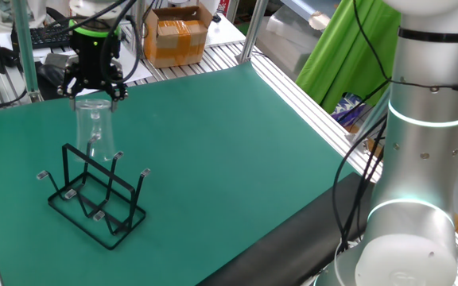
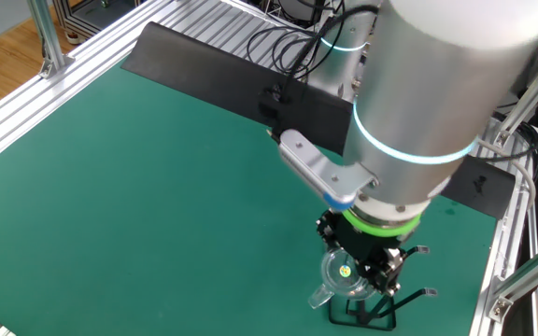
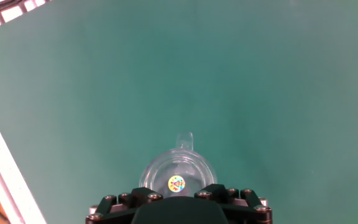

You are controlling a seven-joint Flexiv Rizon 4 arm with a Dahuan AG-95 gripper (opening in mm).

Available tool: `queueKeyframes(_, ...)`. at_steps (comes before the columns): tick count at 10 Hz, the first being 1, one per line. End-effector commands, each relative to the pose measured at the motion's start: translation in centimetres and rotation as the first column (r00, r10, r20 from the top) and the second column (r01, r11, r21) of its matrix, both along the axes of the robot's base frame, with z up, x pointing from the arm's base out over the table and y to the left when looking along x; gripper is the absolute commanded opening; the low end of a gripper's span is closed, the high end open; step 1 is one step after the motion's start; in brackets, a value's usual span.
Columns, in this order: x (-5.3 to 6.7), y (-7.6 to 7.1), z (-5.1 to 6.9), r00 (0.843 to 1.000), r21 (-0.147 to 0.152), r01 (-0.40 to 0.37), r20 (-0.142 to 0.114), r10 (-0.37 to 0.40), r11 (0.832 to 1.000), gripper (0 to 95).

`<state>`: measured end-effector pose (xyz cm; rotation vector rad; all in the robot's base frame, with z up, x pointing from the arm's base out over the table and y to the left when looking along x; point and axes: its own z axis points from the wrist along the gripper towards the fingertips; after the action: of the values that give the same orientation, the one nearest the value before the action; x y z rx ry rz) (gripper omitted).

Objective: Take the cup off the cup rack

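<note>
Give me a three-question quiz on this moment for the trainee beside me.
1. True or false: the cup hangs upside down under the gripper.
2. The cup rack is: A) white plastic B) black wire C) bare wood
3. What colour is the mat on the table?

Key: 1 true, its base is at the fingers and its wider rim is lowest; 2 B; 3 green.

In the hand view the tool is cut off by the bottom edge and hides the near side of the cup, while in the other fixed view it covers most of the cup rack beneath.
</note>
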<state>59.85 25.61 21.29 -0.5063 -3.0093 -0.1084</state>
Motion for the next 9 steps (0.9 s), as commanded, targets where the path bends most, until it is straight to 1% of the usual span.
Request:
queueKeyframes(1,0.20,-0.30,0.26,1.000,0.000,-0.009,-0.001,0.009,1.000,0.0)
queueKeyframes(3,0.32,-0.72,0.58,1.000,0.002,-0.020,-0.003,0.020,1.000,0.0)
queueKeyframes(4,0.27,-0.66,0.67,1.000,-0.001,-0.019,-0.004,0.019,1.000,0.0)
queueKeyframes(5,0.22,-0.57,0.76,1.000,-0.002,-0.019,-0.007,0.019,1.000,0.0)
queueKeyframes(6,0.19,-0.38,0.89,1.000,-0.001,-0.017,-0.018,0.017,1.000,0.0)
queueKeyframes(8,0.18,-0.35,0.90,1.000,0.000,-0.019,-0.019,0.019,1.000,0.0)
queueKeyframes(9,0.16,-0.34,0.94,1.000,-0.001,-0.019,-0.015,0.019,1.000,0.0)
